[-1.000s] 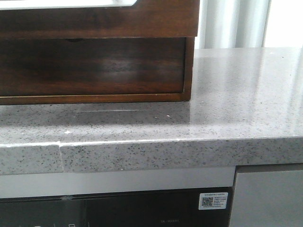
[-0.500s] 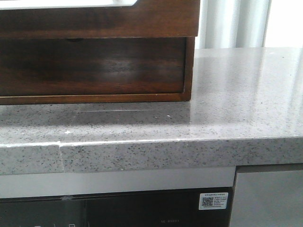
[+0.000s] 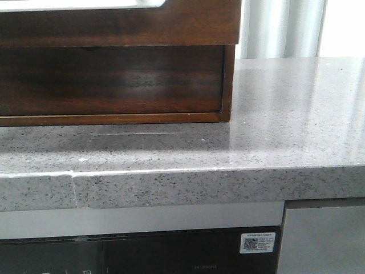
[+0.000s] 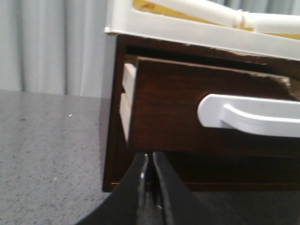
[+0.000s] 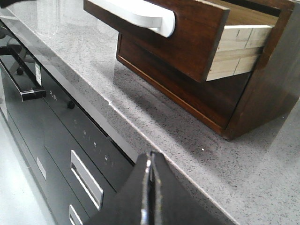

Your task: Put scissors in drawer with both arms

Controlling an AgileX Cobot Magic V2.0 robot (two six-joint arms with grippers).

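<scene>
Still no change in front view | drawer [image 5: 187,35] pulled out, same | my left gripper [image 4: 150,180] closed, empty | right gripper [image 5: 149,183] closed, empty

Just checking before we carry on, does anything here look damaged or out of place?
The drawer is pulled part way out of its cabinet, and the top edge of its front looks chipped near one corner, above the white handle. No scissors show in any view. Both grippers, left and right, are shut and empty.
</scene>
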